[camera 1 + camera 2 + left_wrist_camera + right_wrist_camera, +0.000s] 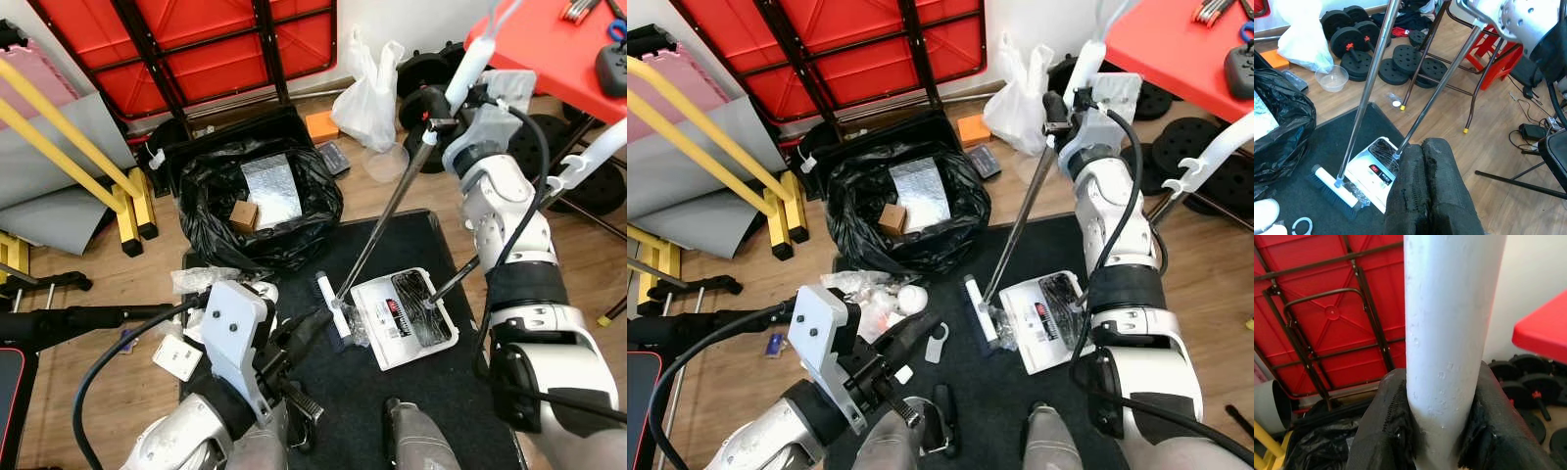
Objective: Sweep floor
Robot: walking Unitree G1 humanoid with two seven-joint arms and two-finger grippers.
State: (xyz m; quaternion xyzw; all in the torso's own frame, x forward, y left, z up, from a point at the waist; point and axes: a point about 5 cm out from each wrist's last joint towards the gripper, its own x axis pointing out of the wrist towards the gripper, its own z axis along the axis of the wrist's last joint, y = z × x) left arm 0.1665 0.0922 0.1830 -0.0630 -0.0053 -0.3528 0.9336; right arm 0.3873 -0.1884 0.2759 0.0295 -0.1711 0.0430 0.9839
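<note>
My left wrist view shows more closely what the head views also show: a clear bowl [1332, 77] on the wood floor beside stacked black weight plates [1400, 61].

My right wrist view gives a close look at my right gripper [1442, 431]: both black fingers are clamped around the white broom handle [1449, 328].

Head views: the broom [377, 235] slants down to its brush head [331, 305], which rests on the dark mat [411, 387] just beside the white dustpan [404, 318].

The dustpan holds dark crumpled debris. The black rubbish bag [257, 211] stands open near the mat's far edge, with a silver foil sheet [272, 191] and a small brown box [243, 214] inside.

My left gripper [1427, 186] has its fingers pressed together with nothing between them, low over the mat near the dustpan.
</note>
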